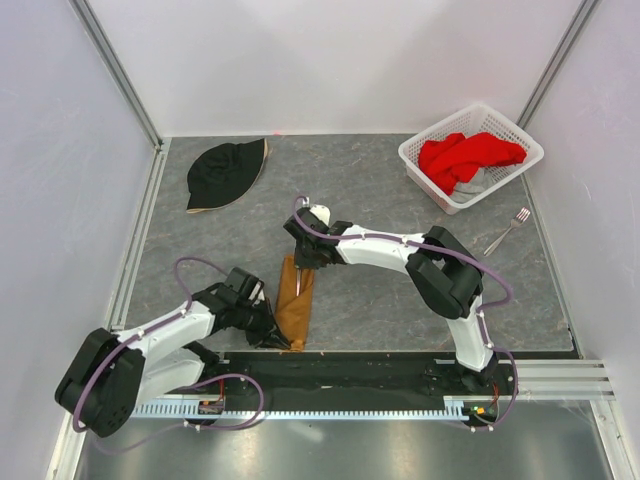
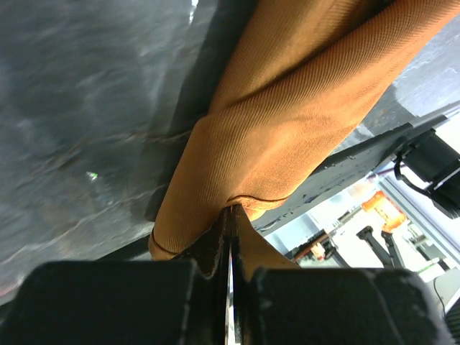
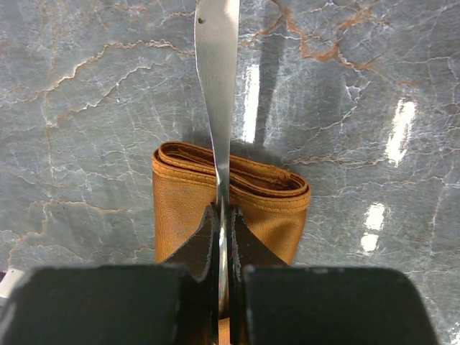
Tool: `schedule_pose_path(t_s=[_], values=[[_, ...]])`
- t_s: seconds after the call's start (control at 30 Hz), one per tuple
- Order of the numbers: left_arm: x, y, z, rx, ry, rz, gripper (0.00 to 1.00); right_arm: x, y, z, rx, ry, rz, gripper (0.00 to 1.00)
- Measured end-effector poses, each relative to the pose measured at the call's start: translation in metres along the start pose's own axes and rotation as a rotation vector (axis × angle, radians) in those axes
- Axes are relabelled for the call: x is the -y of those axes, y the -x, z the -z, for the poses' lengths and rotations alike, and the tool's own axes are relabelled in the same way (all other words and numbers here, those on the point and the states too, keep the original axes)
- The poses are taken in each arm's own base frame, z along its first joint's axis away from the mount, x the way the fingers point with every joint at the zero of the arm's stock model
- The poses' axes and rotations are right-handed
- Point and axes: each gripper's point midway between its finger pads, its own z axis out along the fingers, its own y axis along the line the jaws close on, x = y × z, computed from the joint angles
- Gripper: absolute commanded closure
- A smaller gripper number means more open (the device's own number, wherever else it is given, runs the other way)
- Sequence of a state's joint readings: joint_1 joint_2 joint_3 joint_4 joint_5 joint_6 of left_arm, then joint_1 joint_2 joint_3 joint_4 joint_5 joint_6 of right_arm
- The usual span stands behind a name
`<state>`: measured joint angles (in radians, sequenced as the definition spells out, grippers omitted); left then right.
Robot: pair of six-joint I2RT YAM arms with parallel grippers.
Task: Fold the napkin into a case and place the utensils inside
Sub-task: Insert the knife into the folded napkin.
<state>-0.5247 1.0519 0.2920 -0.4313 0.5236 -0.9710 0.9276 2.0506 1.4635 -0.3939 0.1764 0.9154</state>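
Evidently, with the left pincer [image 2: 230,213] clenched on the near end of the case [image 1: 296,310] by the near edge of the worktop [image 1: 400,185] and the right pincer [image 3: 221,212] grasping the knife [image 3: 217,72] over its far mouth, a tilted blade could snag the folds and crumple it shut.

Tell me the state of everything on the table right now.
Case: folded narrow, near end pinched in the shut left pincer.
Knife: clamped in the shut right pincer, above the case's far end.
Fork: lying loose near the basket.
Red cloth: heaped in the basket.
Black hat: lying flat, far left.
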Motion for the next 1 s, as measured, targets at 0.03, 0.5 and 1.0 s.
schedule_pose_path(t_s=[0.03, 0.5, 1.0], values=[[0.001, 0.001, -0.001, -0.004, -0.005, -0.001, 0.98, 0.0, 0.0, -0.001, -0.003, 0.0, 0.002, 1.0], [0.013, 0.012, -0.007, 0.036, -0.063, -0.009, 0.98, 0.01, -0.009, 0.0, -0.031, -0.007, -0.02, 1.0], [0.021, 0.02, -0.011, 0.052, -0.096, -0.024, 0.98, 0.02, -0.03, 0.026, -0.056, -0.017, -0.006, 1.0]])
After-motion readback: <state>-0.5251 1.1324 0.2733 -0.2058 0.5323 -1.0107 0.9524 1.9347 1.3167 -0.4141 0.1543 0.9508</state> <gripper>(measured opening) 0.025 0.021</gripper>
